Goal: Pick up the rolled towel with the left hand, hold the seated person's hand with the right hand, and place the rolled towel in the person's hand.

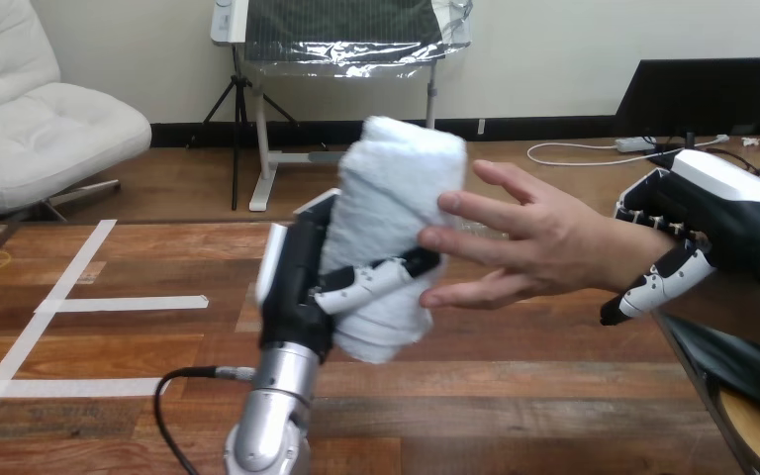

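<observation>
In the head view, the left robot hand [302, 287] grasps the towel [396, 198], its thumb laid across the front of the roll's lower half. The towel stands nearly upright, raised in the air. Just right of the towel, the person's hand [544, 242] reaches in with fingers spread, their tips touching the towel's right side, but not closed round it. Further right of the towel, the right robot hand [722, 213] is over the person's forearm [618, 252], its fingers curled but not clearly gripping the wrist.

By my judgement the pickup is done, and the handover itself is in hand. The next move calls for easing the towel rightward, deeper into the person's palm. The left robot hand should let go only once the person's fingers take the roll, while the right one steadies the wrist.
</observation>
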`<action>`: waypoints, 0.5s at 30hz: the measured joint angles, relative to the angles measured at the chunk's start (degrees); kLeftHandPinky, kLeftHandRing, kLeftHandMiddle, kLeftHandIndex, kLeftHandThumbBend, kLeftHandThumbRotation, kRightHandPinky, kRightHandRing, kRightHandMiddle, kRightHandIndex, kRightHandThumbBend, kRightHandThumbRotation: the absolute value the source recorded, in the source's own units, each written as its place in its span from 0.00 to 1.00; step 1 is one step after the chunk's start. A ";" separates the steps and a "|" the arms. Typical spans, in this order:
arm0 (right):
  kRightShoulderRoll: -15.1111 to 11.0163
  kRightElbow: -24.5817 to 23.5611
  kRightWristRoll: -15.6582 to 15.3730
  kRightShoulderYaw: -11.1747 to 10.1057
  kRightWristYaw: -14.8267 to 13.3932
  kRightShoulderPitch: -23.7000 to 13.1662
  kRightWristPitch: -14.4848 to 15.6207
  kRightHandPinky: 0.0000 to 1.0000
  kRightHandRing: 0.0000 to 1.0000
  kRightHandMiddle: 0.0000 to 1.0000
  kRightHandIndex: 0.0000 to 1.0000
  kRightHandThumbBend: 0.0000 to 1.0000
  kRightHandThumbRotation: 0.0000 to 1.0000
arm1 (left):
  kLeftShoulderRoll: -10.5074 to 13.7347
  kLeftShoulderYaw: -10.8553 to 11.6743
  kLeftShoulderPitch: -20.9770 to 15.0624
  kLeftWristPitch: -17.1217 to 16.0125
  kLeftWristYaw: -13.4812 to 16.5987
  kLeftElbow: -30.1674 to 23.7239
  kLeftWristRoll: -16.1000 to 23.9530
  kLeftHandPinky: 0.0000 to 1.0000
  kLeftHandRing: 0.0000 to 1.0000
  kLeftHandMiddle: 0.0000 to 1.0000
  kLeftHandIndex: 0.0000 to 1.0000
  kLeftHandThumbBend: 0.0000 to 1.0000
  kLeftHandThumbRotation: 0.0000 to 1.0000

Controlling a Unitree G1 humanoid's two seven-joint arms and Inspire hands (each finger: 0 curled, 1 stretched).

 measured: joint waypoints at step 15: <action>0.14 -1.75 0.28 0.03 1.01 -0.50 1.46 0.27 0.33 0.39 0.38 0.93 0.07 | -0.91 -1.48 -1.46 -0.70 -0.86 3.07 0.52 0.28 0.34 0.39 0.43 0.62 0.00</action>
